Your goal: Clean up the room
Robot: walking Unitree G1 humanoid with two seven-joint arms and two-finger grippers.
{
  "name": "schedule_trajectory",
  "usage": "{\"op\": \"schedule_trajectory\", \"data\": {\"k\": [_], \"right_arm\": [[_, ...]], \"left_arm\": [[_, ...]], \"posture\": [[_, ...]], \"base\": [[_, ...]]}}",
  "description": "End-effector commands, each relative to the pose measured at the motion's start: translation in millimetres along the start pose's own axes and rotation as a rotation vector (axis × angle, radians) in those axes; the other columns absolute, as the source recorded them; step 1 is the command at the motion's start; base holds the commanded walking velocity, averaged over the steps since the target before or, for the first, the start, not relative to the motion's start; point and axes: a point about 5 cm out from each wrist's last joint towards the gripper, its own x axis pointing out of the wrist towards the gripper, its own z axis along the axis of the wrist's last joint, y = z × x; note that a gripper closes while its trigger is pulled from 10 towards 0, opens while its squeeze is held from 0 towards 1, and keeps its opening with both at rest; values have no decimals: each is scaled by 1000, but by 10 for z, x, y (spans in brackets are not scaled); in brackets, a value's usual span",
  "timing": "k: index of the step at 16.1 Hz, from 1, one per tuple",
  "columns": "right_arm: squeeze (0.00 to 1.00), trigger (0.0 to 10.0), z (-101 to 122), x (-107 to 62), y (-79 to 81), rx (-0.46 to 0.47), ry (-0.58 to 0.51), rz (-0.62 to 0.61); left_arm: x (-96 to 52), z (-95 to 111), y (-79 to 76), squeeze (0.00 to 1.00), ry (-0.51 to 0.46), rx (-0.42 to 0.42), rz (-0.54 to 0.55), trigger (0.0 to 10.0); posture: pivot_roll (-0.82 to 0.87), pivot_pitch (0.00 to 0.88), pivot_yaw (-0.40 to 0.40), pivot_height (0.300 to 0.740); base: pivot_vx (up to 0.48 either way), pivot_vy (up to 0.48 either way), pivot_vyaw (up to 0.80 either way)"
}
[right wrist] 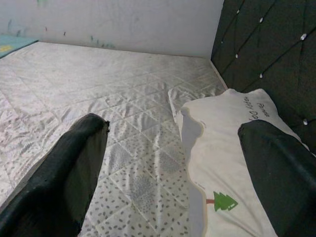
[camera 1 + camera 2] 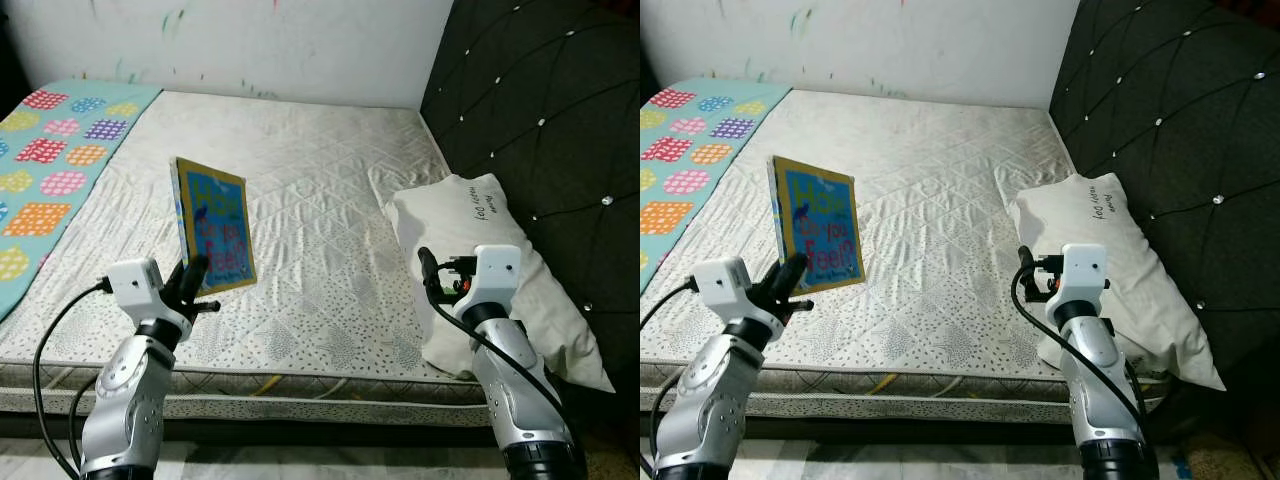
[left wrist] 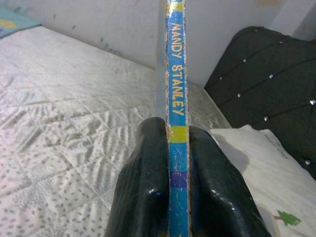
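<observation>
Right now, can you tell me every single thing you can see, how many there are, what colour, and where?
book: one, blue with a yellow border, held upright above the mattress by the left gripper
mattress: one, white quilted, spread across the middle
pillow: one, white, on the mattress beside the headboard
blanket: one, teal with colourful patches, along the mattress's far left side
headboard: one, black and tufted, on the right
wall: one, white with paint marks, behind
left gripper: one, black, jaws clamped on the book's spine
right gripper: one, black, jaws apart over the pillow's edge

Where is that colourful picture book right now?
The book is held upright in the left hand, above the mattress, left of the pillow.
</observation>
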Motion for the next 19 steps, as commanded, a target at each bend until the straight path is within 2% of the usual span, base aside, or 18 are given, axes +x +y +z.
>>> {"op": "schedule_trajectory", "data": {"k": [1,15,19], "right_arm": [[0,10000,52,-5,4,-13,-14,11],[0,10000,56,7,8,-23,-20,9],[0,10000,53,9,2,-26,-19,8]], "left_arm": [[27,126,-68,0,-59,13,-44,10000],[66,122,-64,0,-40,13,-48,10000],[77,115,-59,0,-39,8,-28,10000]], "posture": [[-29,0,-77,740],[-30,0,-66,740],[-29,0,-66,740]], "base": [[266,0,0],[272,0,0],[0,0,0]]}}
